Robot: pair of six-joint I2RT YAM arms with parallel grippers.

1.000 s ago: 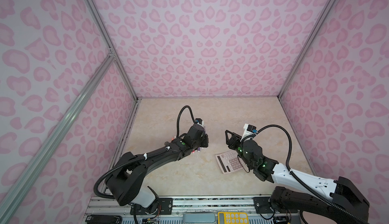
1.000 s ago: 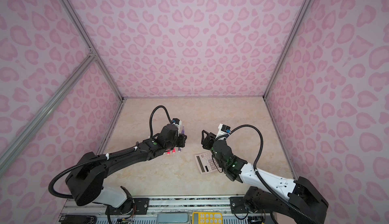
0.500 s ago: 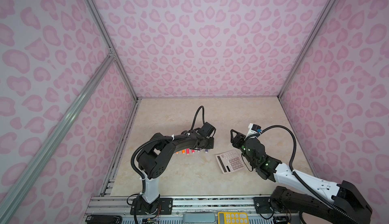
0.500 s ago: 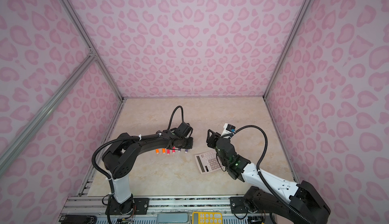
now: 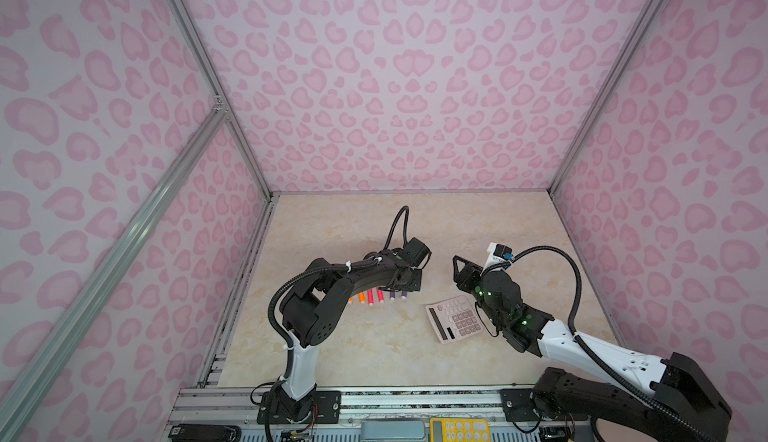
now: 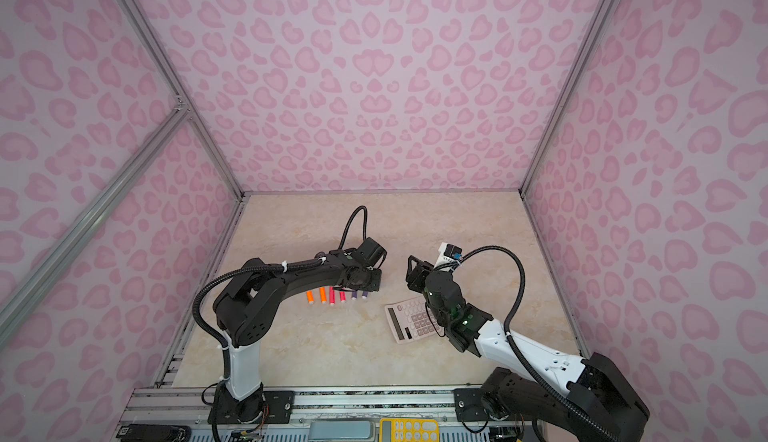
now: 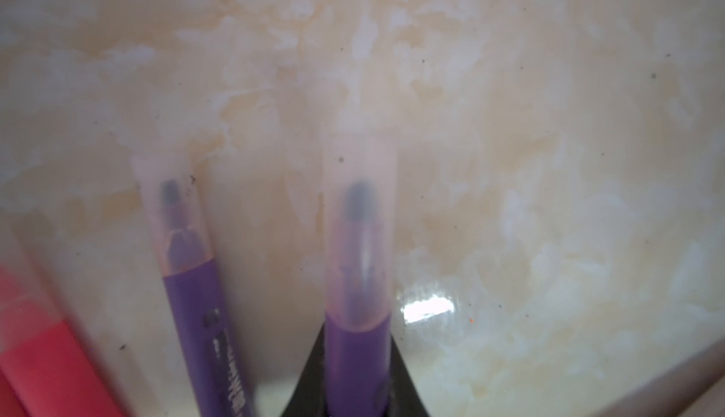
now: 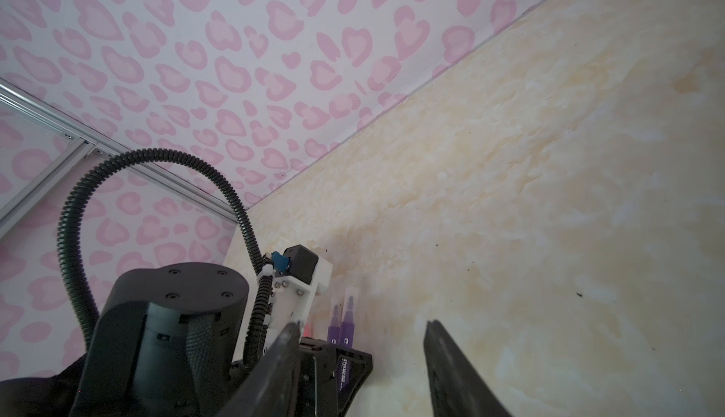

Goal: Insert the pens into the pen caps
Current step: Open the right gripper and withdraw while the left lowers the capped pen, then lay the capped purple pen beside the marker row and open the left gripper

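Several pens lie side by side in a row on the table: two orange (image 5: 360, 297), two pink-red (image 5: 380, 295) and two purple (image 5: 392, 295). My left gripper (image 5: 409, 280) is low over the row's right end, shut on the rightmost purple pen (image 7: 357, 360). A clear pen cap (image 7: 359, 230) covers that pen's tip. The purple pen (image 7: 200, 317) beside it wears a pen cap (image 7: 172, 215) too. A pink-red pen (image 7: 47, 364) shows at the edge. My right gripper (image 5: 459, 271) hovers open and empty to the right; its fingers (image 8: 435, 340) frame the purple pens (image 8: 346, 327).
A pink calculator (image 5: 455, 319) lies on the marble table beneath my right arm, also seen in a top view (image 6: 411, 319). Pink patterned walls close in the table on three sides. The left arm's cable loops up behind its wrist.
The left arm has folded its elbow in and carried the purple pen down to the end of the row. The right gripper has drifted slightly right, still open.
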